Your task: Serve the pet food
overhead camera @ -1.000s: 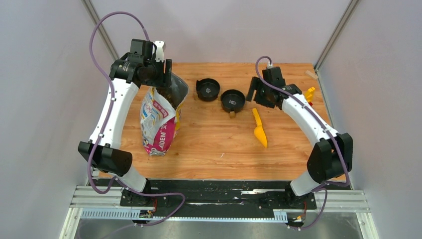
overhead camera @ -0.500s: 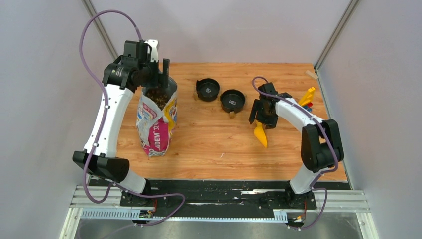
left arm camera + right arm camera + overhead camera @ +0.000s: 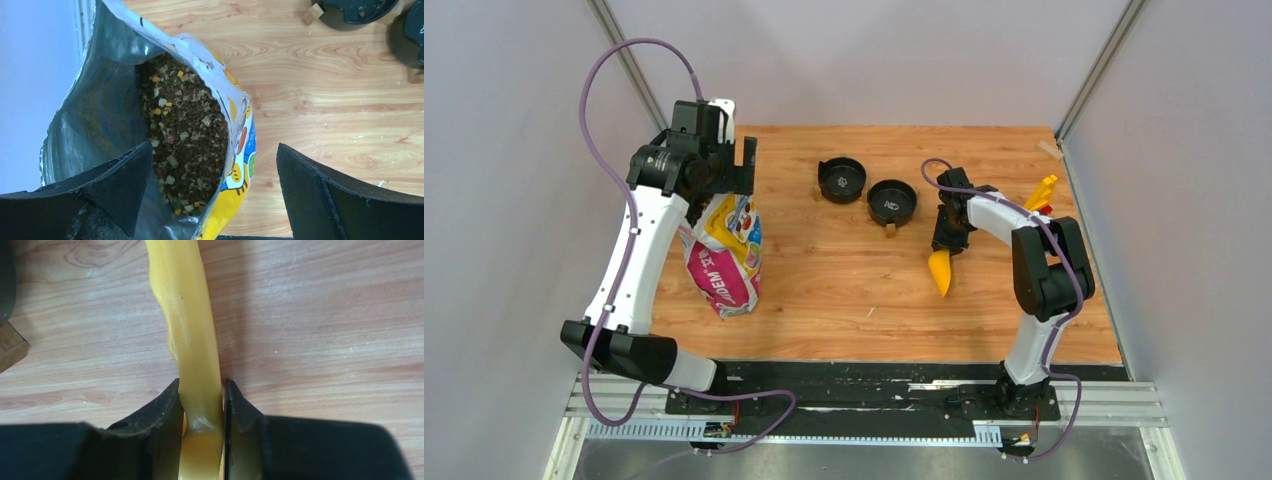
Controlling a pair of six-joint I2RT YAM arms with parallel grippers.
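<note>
— Where is the pet food (image 3: 187, 135)?
— Inside the open bag (image 3: 724, 255), on the left. The left gripper (image 3: 215, 155) gapes wide above it.
— And the right gripper (image 3: 200, 390)?
— It pinches the yellow scoop (image 3: 190, 315).

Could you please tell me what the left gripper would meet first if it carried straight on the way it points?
Probably the open bag: the left gripper, wide open, points down with the bag's printed wall between its fingers. That rim would come first, then the pet food inside; depth is unclear.
</note>
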